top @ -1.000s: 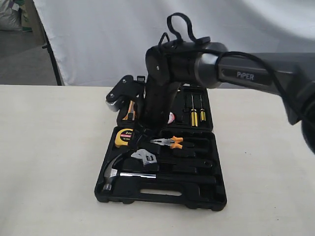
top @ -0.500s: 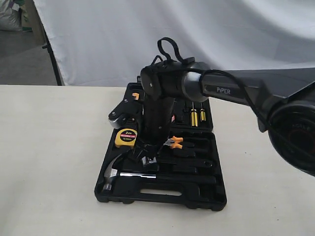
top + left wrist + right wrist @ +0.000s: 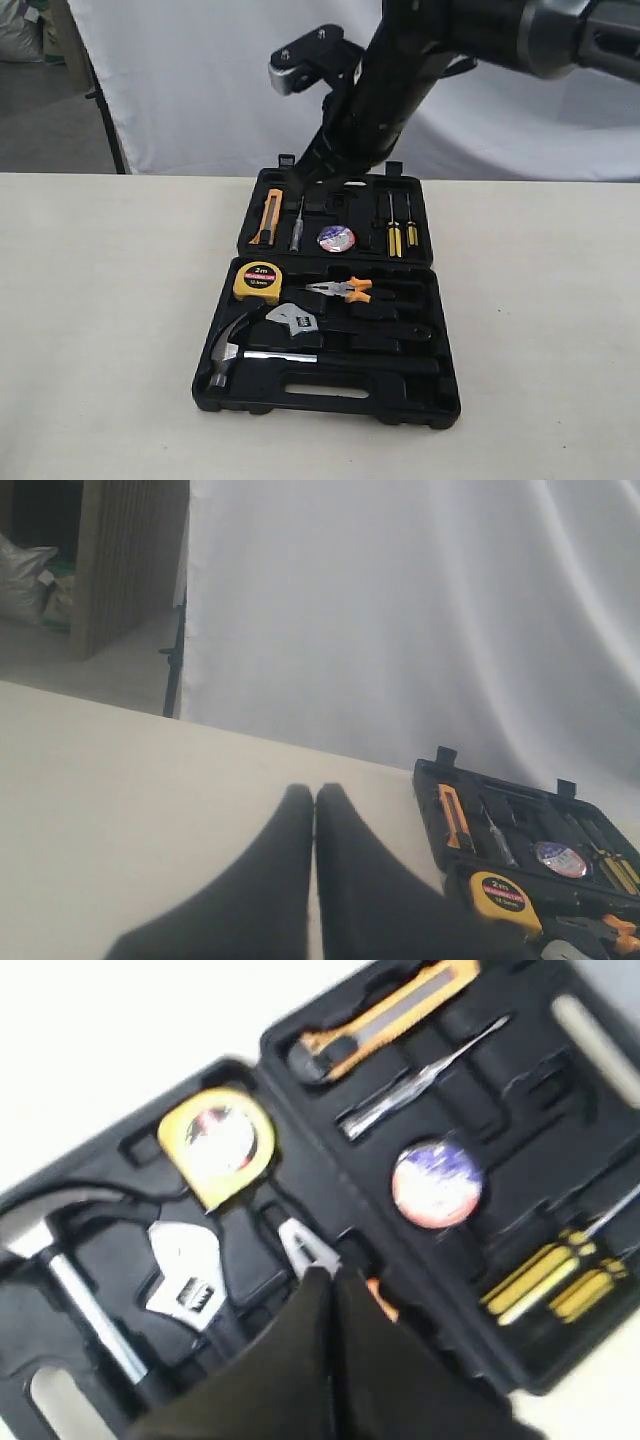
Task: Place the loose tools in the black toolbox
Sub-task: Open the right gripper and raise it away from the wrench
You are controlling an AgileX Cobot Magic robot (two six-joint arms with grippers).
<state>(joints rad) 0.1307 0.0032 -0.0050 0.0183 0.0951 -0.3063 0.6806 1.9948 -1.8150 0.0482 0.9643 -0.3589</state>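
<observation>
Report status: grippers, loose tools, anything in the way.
Left gripper shut, empty. Right gripper shut, empty, above black moulded plastic toolbox. Steel claw hammer, silver adjustable wrench, light-faced tape roll seated in recesses. Nothing in the way.

One black toolbox [image 3: 445, 405] is counted; one claw hammer [image 3: 228, 350], one adjustable wrench [image 3: 297, 322], one tape roll [image 3: 336, 238], one tape measure [image 3: 258, 281], one pair of pliers [image 3: 345, 290], one utility knife [image 3: 268, 218] and one silver probe [image 3: 297, 232] are seen; two yellow-handled screwdrivers [image 3: 392, 239] are noted.
</observation>
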